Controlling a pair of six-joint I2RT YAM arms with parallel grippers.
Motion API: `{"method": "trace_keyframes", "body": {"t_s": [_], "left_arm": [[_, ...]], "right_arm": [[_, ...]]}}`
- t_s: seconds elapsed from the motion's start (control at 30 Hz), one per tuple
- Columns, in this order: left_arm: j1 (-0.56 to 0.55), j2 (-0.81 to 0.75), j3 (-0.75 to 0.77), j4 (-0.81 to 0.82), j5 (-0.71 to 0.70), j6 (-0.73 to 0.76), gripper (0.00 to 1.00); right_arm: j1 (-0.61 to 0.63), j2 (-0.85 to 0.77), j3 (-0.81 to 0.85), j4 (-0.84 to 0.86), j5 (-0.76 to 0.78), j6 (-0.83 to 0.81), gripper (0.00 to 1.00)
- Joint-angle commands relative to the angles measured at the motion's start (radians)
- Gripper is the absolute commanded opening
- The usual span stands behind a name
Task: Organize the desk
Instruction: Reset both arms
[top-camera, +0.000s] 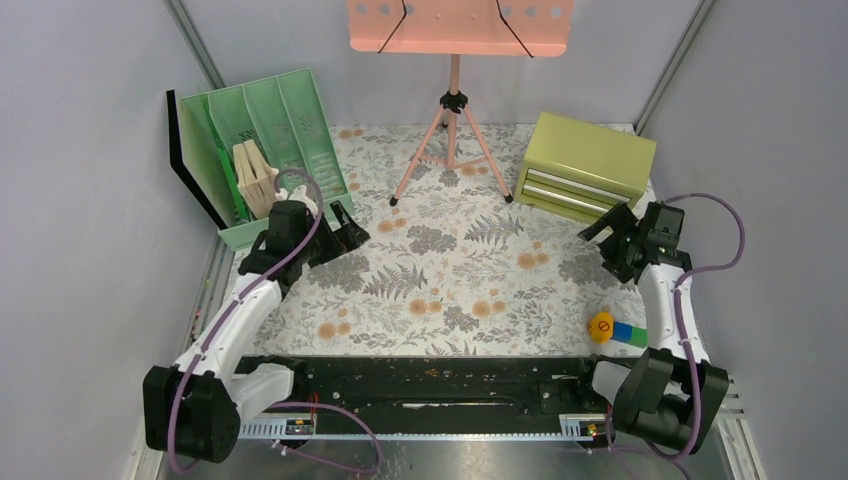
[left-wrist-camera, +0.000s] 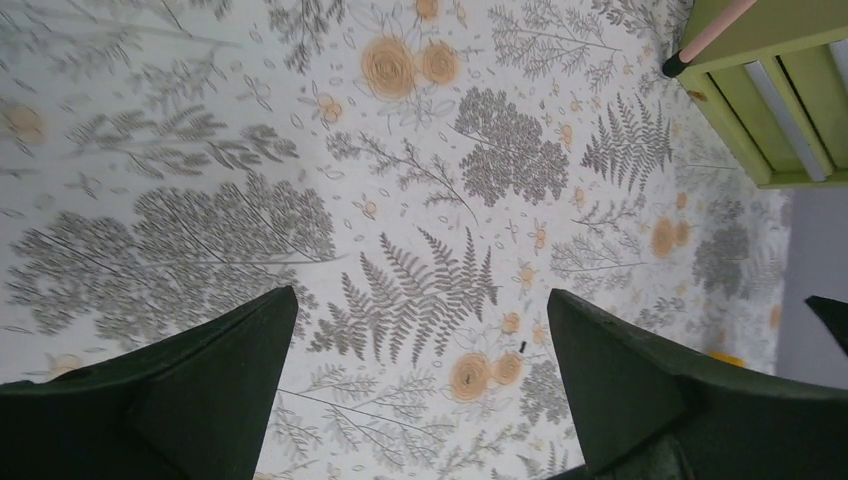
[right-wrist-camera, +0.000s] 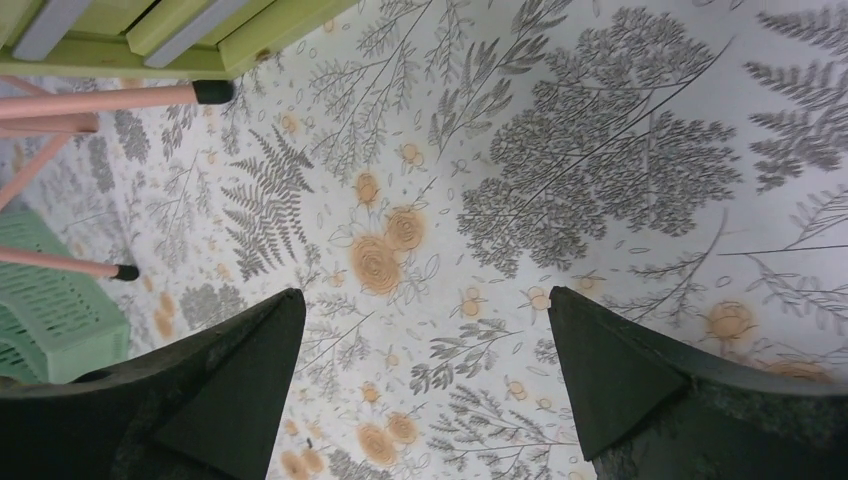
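The desk (top-camera: 455, 275) is a flat top printed with grey ferns and orange flowers. My left gripper (top-camera: 350, 228) hovers over its back-left part, just in front of a green file rack (top-camera: 265, 135). It is open, and only bare desk (left-wrist-camera: 200, 130) shows between the dark fingers of the left gripper (left-wrist-camera: 421, 292). My right gripper (top-camera: 603, 228) hangs open over the right side, close to the front of a yellow-green drawer box (top-camera: 588, 165). In the right wrist view only printed desk (right-wrist-camera: 600, 110) lies beneath the right gripper (right-wrist-camera: 426, 291).
Pale wooden pieces (top-camera: 255, 180) stand in the green rack. A pink music stand (top-camera: 452, 130) rests its tripod feet at the back centre. A yellow toy (top-camera: 600, 327) with blue and green blocks (top-camera: 630, 335) lies near the front right edge. The black rail (top-camera: 430, 380) spans the near edge.
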Motion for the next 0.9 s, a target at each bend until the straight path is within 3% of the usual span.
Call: {"method": "trace_keyframes", "body": {"t_s": [0.0,0.13,0.3,0.47,0.7,0.87], "left_arm": [[0.006,-0.058,0.092,0.014,-0.119,0.189,0.99],[0.006,-0.091,0.11,0.058,-0.283,0.233,0.99],[0.006,-0.135,0.079,0.145,-0.388,0.263,0.99],[0.006,-0.185,-0.002,0.281,-0.329,0.34,0.99],[0.006,-0.301,-0.216,0.614,-0.307,0.365,0.99],[0.007,-0.361,-0.423,0.889,-0.279,0.523,0.99]], "right_arm": [[-0.005,-0.06,0.04,-0.038,0.106,-0.068,1.0],[-0.005,-0.076,0.025,-0.011,0.121,-0.089,0.99],[-0.005,-0.089,-0.009,0.075,0.131,-0.1,0.99],[-0.005,-0.11,-0.056,0.197,0.152,-0.137,0.99],[-0.005,-0.122,-0.195,0.425,0.229,-0.234,0.99],[-0.005,-0.135,-0.344,0.671,0.179,-0.208,0.99]]}}
